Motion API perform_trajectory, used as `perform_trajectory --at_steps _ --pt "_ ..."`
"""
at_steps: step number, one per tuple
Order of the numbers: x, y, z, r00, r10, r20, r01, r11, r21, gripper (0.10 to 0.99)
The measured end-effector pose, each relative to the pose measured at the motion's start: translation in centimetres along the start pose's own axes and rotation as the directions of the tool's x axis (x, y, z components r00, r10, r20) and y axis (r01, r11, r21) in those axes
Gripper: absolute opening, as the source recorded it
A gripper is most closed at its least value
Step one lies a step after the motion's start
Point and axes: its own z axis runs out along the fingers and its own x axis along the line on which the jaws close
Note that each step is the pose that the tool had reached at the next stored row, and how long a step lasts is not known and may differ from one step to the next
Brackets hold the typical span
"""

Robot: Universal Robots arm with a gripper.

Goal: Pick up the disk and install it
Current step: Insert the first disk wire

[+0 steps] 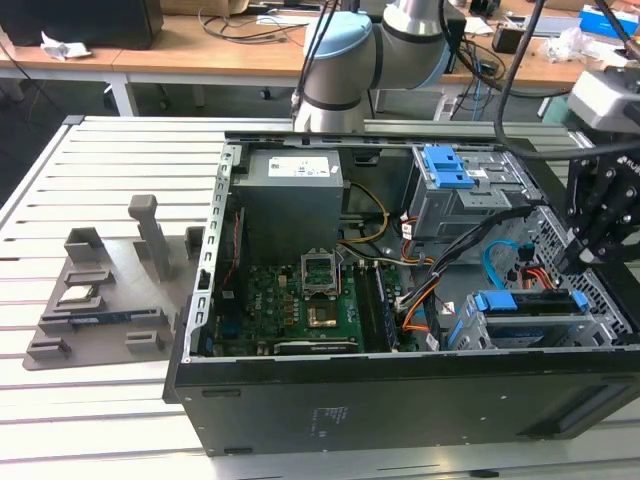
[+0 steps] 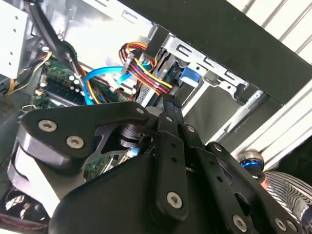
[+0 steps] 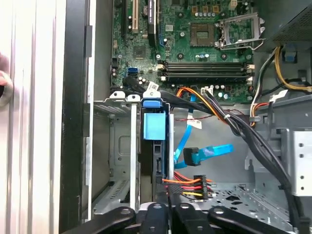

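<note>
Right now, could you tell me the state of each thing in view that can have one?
Computer case: side panel off, interior exposed.
Disk: standing on edge in the drive cage, blue bracket facing out.
Processor socket: open, empty.
Blue cable: plug hanging free, unconnected.
Gripper: above the drive cage.

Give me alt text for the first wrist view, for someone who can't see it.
Looking down into an open computer case, a disk in a blue plastic bracket stands on edge in a grey metal drive cage, with the black gripper just above it. A green motherboard lies beyond, and a blue cable and orange, red and yellow wires run beside the cage.
</note>
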Motion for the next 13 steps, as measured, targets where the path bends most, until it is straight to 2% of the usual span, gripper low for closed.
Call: perform_trajectory --at_steps 1,5,13 --pt "-0.09 0.06 -0.77 1.0 0.0 -0.0001 0.0 1.0 0.0 0.106" --pt "-0.09 0.17 -2.24 1.0 0.0 -0.0002 0.0 1.0 0.0 0.106" --pt "-0.08 0.18 -2.44 1.0 0.0 -0.0001 0.0 1.0 0.0 0.106"
